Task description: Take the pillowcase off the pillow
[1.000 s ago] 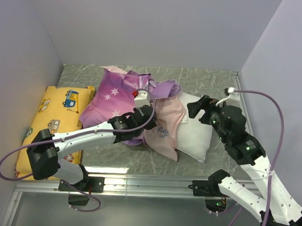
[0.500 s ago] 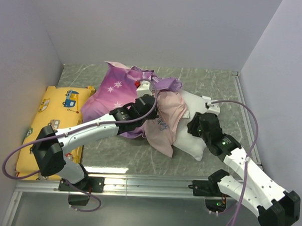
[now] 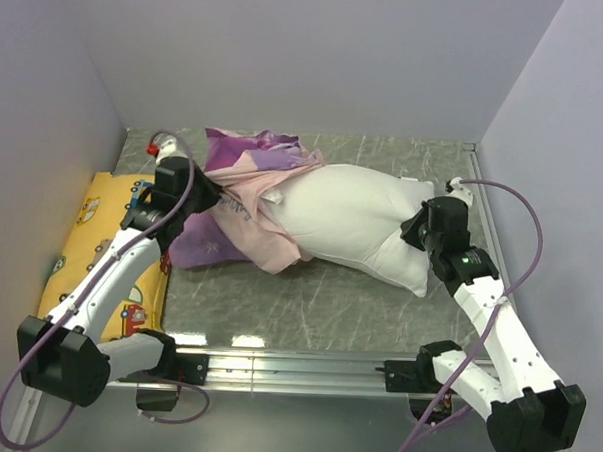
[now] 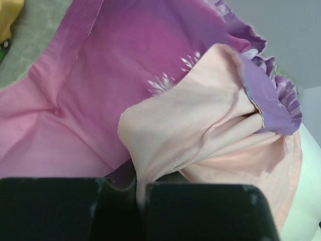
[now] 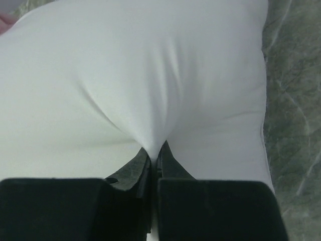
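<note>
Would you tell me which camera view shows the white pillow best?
The top external view: the pillow lies nearly whole, its left end inside the pillowcase. The right wrist view shows only part of it, close up, with a white fold pinched in the right pincer; the left wrist view catches a sliver at its lower right corner.

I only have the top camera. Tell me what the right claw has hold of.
Observer: In the right wrist view, the right claw is shut on a pinched fold of the pillow.
Operator: Now check the left one.
Observer: In the left wrist view, the left claw is shut on a fold of the pillowcase, gripping its pale pink inner side.
Operator: Report the hem.
Observer: The purple frilled hem lies beyond that fold, not in the claw.
</note>
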Controlling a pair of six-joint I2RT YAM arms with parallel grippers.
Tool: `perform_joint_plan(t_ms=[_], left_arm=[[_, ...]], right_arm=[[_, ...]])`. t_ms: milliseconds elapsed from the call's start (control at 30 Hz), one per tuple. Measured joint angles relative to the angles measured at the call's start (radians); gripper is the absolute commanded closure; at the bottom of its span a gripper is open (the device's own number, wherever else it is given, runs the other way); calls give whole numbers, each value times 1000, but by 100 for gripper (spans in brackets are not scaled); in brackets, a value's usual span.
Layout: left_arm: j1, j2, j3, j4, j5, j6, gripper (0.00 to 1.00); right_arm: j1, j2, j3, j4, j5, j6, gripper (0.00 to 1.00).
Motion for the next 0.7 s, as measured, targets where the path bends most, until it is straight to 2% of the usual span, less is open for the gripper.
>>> perform_joint_plan(t_ms=[100, 167, 233, 267, 367, 433, 467, 567, 700], left_arm=[[93, -21, -79, 10, 131, -13, 100], [108, -20, -127, 38, 185, -27, 100], [89, -20, -168, 80, 198, -38, 99], [65, -20, -183, 99, 187, -39, 100], [-26, 1, -201, 143, 136, -47, 99], [-78, 25, -204, 174, 102, -55, 100], [-93, 32, -209, 187, 90, -58, 100], [-121, 45, -225, 220, 69, -69, 100], [-140, 47, -235, 243, 49, -83, 100]], right_arm=[[-34, -6, 0, -12, -64, -1, 100], [-43, -6, 0, -26, -82, -8, 98], [-55, -6, 0, -40, -94, -21, 76], [-57, -9, 0, -47, -97, -29, 55], [-29, -43, 11, -83, -57, -66, 32], [32, -75, 42, -105, -30, -84, 27], [82, -90, 67, -109, -16, -93, 23], [254, -119, 133, -84, 13, -115, 18], [457, -82, 143, -50, 62, -137, 11]])
